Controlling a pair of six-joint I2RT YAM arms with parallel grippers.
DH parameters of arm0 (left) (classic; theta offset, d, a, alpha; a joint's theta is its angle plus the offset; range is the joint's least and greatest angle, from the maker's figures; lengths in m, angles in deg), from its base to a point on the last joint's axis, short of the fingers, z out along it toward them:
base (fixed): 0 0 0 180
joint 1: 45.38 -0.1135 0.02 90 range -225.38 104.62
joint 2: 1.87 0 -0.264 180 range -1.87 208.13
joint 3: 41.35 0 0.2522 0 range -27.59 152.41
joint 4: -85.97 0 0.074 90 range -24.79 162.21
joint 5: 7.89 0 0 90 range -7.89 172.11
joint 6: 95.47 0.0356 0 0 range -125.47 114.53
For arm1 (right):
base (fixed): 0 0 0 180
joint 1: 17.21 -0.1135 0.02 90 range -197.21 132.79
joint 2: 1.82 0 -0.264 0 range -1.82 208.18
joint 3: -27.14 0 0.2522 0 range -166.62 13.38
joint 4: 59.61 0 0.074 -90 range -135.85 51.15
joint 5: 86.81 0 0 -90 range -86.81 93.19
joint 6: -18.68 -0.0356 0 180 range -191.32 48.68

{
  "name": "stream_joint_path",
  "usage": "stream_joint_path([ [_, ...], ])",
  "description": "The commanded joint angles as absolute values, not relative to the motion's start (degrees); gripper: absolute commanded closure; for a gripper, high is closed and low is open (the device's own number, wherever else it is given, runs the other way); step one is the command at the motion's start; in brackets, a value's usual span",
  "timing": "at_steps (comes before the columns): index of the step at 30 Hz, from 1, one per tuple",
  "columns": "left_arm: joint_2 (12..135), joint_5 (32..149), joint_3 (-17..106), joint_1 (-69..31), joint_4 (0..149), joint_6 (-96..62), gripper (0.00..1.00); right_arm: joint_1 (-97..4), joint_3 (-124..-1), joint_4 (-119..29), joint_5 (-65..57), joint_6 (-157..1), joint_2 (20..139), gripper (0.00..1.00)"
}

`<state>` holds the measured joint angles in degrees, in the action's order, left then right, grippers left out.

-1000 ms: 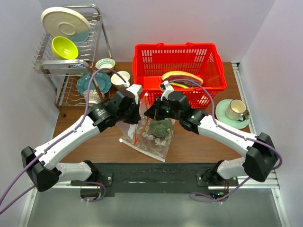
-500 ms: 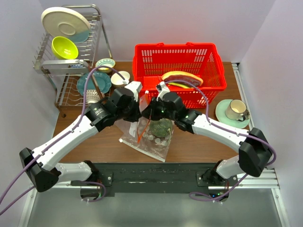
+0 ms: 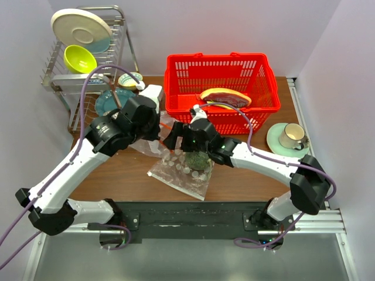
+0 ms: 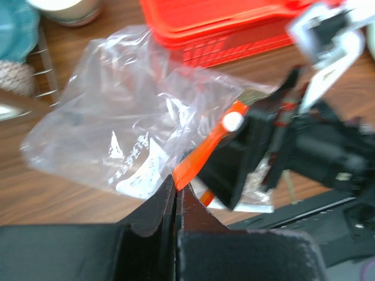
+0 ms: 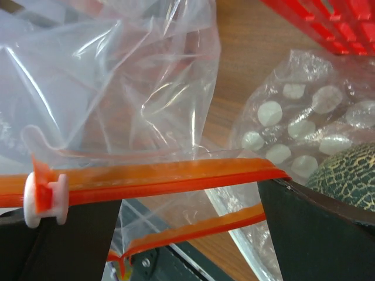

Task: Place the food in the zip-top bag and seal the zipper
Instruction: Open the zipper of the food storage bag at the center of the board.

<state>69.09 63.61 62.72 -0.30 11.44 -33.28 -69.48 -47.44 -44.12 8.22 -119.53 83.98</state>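
overhead view, upper left: dish rack (image 3: 58,79) with cream plate (image 3: 79,26) and lime bowl (image 3: 80,58); teal plate (image 3: 106,102) just below, partly behind the left arm.

left of centre: zip-top bag (image 4: 111,129), crumpled and clear, hangs from the left gripper over the wooden table (image 3: 117,175) between rack and basket. no food visible inside.

left gripper (image 4: 174,190): bottom centre of its wrist view, jaws pressed together, pinching the near end of the zipper (image 4: 205,155). from that pinch, orange-red strip rises toward the upper right to the white slider (image 4: 232,121), close against the black body of the right gripper.

centre: right gripper (image 5: 176,205), jaws spread wide, nothing clamped. in its wrist view, zipper stretches straight across the gap from one finger to the other, slider at the far left edge above the left-hand finger; second run of orange strip hangs lower in the gap.

just right of and below centre: dotted bag (image 3: 179,175) flat on the table, dark green ball (image 3: 197,159) sitting on it, outside the zip-top bag and beside the right gripper.

upper centre to right: red basket (image 3: 258,79), red-brown slab (image 3: 225,96) inside it.

far right: cup (image 3: 291,136) on pale green saucer (image 3: 275,140).
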Motion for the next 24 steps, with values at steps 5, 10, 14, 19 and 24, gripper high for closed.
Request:
stream_joint_path([
  [5, 70.3, 48.0, 69.4, -0.4, -3.1, -33.0, 1.00, -69.3, -51.8, -33.8, 23.4, -118.9, 84.0, 0.01],
  [10, 69.2, 46.3, 67.6, -0.6, -2.7, -34.5, 1.00, -69.3, -51.4, -32.1, 25.3, -117.8, 83.3, 0.02],
  [14, 68.8, 52.3, 61.7, -0.6, 5.2, -33.3, 1.00, -69.3, -51.4, -36.6, 18.1, -115.0, 82.6, 0.01],
  [19, 67.7, 58.1, 51.2, -0.5, 14.6, -33.1, 1.00, -69.3, -52.0, -37.0, 11.5, -109.9, 79.8, 0.01],
  [24, 69.0, 58.6, 46.2, -0.5, 20.2, -33.2, 1.00, -69.3, -53.3, -29.4, 9.6, -106.0, 76.8, 0.01],
])
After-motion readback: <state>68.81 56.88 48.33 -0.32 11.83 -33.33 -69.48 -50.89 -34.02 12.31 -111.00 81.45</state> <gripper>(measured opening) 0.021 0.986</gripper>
